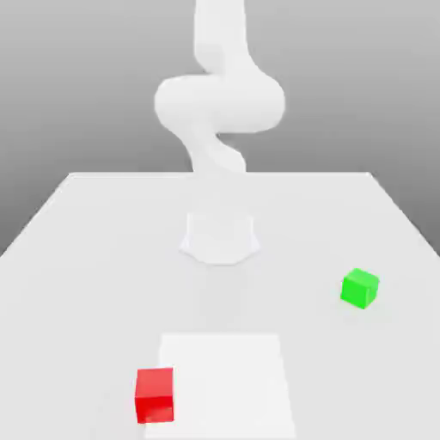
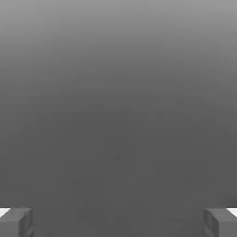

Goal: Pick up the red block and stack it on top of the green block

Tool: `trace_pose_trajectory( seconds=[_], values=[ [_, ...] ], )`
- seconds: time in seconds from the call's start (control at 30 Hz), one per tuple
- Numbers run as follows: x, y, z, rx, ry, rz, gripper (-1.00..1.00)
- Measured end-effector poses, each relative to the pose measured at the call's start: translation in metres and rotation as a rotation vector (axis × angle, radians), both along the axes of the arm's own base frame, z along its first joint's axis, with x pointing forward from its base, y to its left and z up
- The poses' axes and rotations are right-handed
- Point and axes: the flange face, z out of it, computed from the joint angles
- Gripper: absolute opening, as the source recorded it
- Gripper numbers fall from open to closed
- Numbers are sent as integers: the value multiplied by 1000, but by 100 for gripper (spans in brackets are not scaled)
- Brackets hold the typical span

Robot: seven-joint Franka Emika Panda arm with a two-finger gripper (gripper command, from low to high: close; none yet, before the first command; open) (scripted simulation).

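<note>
The red block (image 1: 155, 394) sits on the white table near the front edge, toward the exterior view's left. The green block (image 1: 359, 288) rests on the table further back, toward the exterior view's right, well apart from the red one. In the hand view my gripper (image 2: 118, 222) is open, with its two grey fingertips (image 2: 16, 222) standing far apart and nothing between them. Between the fingertips lies a plain grey surface, with neither block there.
The white arm (image 1: 219, 103) rises from its round base (image 1: 220, 238) at the middle of the table (image 1: 86, 258) and leaves the frame at the top. A pale rectangular shape (image 1: 225, 382) lies beside the red block at the front.
</note>
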Motion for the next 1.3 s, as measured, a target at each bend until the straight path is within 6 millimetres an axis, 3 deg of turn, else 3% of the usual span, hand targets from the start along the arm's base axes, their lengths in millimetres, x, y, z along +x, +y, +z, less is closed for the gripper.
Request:
trace_pose_trajectory(
  seconds=[0.2,0.4,0.57,0.77,0.87,0.97,1.0,1.2,1.3],
  values=[
    [65,-21,-109,8,183,32,0],
    [99,-39,-226,5,359,54,0],
    [102,-55,-325,-7,506,64,0],
    [80,-76,-437,-37,683,72,0],
    [74,-79,-480,-46,718,77,0],
    [72,-80,-518,-47,722,77,0],
    [72,-80,-524,-46,723,77,-100],
    [71,-80,-528,-46,724,77,-100],
    [73,-80,-504,-47,723,78,-100]
  ],
)
